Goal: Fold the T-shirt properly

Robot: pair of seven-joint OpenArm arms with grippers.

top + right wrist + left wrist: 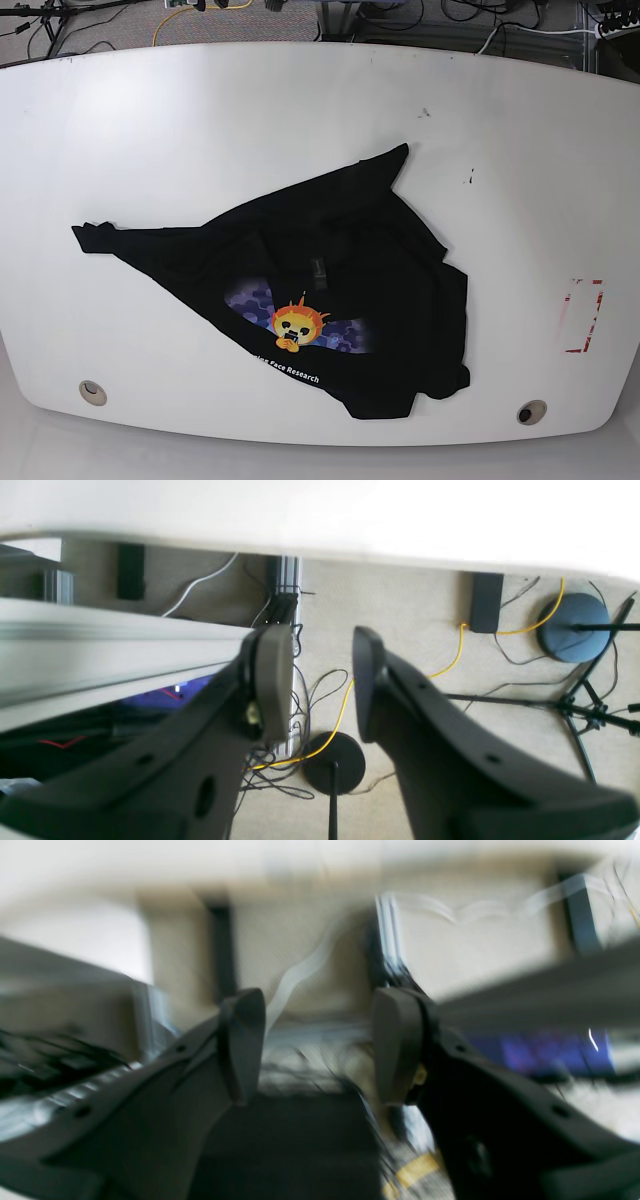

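Observation:
The black T-shirt (340, 270) lies crumpled on the white table (200, 130) in the base view, stretched from the left towards the front right. Part of its orange sun-face print (296, 325) on purple and some white lettering show near the front. Neither arm shows in the base view. My left gripper (320, 1040) is open and empty in a blurred view of floor and frame. My right gripper (320, 680) is open and empty, looking past the table edge at the floor. The shirt shows in neither wrist view.
Red tape marks (585, 315) sit at the table's right side. Two round holes (92, 392) (531, 411) are near the front edge. An aluminium rail (100, 645), cables and stand bases (334, 762) lie on the floor below the right gripper.

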